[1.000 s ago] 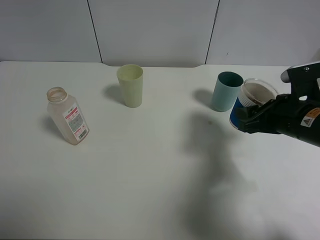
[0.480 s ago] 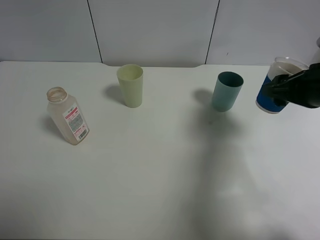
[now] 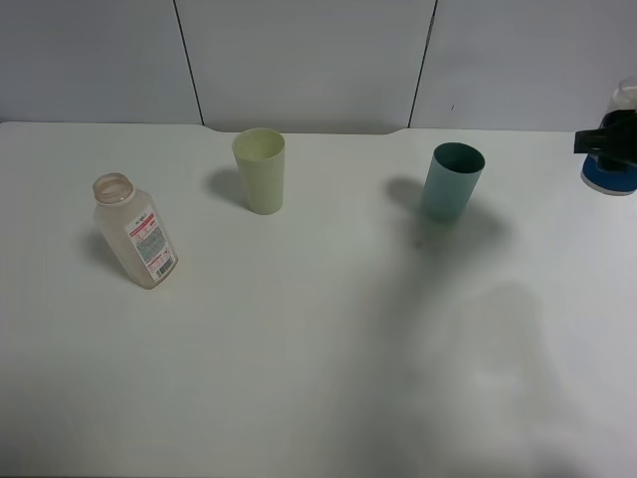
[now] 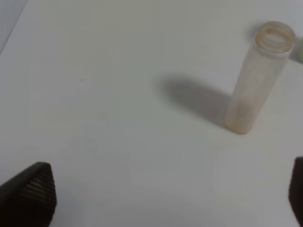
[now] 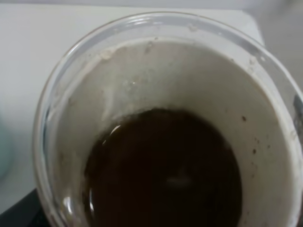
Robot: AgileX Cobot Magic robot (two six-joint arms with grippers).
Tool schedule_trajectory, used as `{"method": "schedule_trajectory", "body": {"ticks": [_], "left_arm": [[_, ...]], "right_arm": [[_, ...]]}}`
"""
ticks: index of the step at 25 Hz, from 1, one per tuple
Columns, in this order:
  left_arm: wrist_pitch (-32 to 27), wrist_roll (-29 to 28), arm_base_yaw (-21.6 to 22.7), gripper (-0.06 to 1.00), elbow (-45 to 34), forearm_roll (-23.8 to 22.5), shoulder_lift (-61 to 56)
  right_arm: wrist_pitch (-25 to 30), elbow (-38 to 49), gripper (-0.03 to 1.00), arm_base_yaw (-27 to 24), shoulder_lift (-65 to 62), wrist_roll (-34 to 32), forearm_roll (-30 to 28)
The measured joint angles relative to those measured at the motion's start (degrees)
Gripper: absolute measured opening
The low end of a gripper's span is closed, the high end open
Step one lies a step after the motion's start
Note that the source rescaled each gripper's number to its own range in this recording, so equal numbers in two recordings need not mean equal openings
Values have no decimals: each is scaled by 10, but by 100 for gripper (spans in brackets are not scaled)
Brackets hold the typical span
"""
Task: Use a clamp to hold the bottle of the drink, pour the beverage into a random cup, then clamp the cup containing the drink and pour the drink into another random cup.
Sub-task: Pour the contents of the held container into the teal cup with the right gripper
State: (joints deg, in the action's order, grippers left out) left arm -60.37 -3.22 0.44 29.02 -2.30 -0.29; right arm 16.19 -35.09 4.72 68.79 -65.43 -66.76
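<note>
Left: bottle [image 3: 134, 231] upright, looks emptied; left gripper [image 4: 163, 198] released wide, grasping nothing. Right of centre: teal tumbler [image 3: 453, 182], contents not discernible. Far right: right gripper [image 3: 602, 141] clenched on cup [image 3: 609, 177], beverage [image 5: 165, 175] inside. First pour judged done; second pending or unfinished.

Tumbler [image 3: 453, 184] is teal, cup [image 3: 609, 179] blue-banded (beverage [image 5: 163, 170] brown).

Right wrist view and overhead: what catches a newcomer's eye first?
The dark brown beverage pooled in the blue-banded cup, filling the right wrist view. Overhead, the right claw holds that cup at the view's far right edge, right of the teal tumbler; the empty-looking bottle stands far left.
</note>
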Motion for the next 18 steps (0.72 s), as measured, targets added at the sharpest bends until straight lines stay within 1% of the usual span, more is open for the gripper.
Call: {"method": "schedule_trajectory", "body": {"ticks": [2,4,6,8,11,12,15,18], "left_arm": [[0,0,0,100,0,0,0],[0,0,0,100,0,0,0],[0,0,0,100,0,0,0],[0,0,0,100,0,0,0],[0,0,0,100,0,0,0],[0,0,0,100,0,0,0],[0,0,0,100,0,0,0],[0,0,0,100,0,0,0]], "right_arm": [[4,-8,3,0,22,-54,-48],[2,-17,3,0,46,-80,-65],[5,-27,3,4,71,-86,-68],[11,-35,3,8,86,-87,-68],[32,-59,3,29,126,-81,-71],[50,-81,3,48,151,-74,-71],[83,-115,3,78,183,-51,-72],[111,-150,3,112,214,-11,-72]]}}
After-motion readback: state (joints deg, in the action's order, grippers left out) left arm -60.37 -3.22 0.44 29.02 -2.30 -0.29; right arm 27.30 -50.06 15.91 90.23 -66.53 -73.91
